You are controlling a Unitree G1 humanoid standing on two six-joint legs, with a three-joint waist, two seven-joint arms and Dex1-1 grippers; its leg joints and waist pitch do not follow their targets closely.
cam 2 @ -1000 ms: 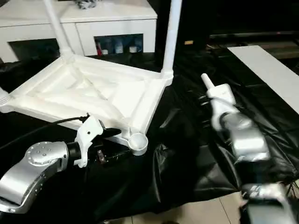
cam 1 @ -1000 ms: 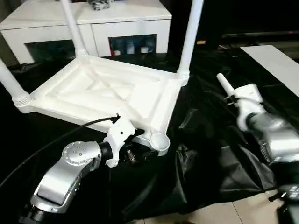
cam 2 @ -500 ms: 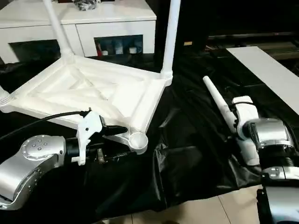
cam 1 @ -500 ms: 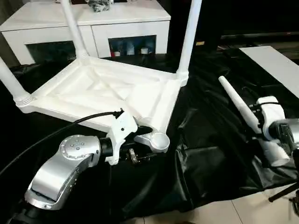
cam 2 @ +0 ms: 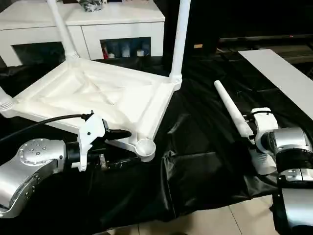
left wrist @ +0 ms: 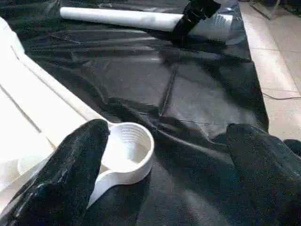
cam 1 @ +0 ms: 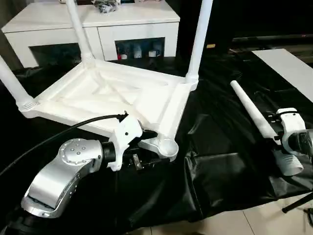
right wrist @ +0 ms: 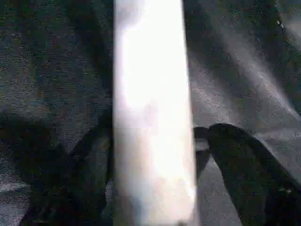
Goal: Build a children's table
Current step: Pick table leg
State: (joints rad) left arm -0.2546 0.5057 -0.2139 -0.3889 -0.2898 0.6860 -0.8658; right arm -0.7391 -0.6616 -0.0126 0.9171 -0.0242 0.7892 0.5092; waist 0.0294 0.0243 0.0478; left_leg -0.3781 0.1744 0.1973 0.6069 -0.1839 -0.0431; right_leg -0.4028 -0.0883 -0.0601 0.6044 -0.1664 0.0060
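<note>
The tabletop (cam 1: 112,100) lay upside down at ten o'clock on the sheet (cam 1: 215,166), three legs (cam 1: 199,39) standing in it; the loose leg (cam 1: 252,111) lay at three o'clock; the cabinet (cam 1: 93,29) stood behind.

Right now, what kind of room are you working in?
Probably a living-room-style indoor space: a white cabinet with glass-fronted compartments behind, tiled floor in front, and the upturned tabletop on black sheeting spread over a table.
</note>
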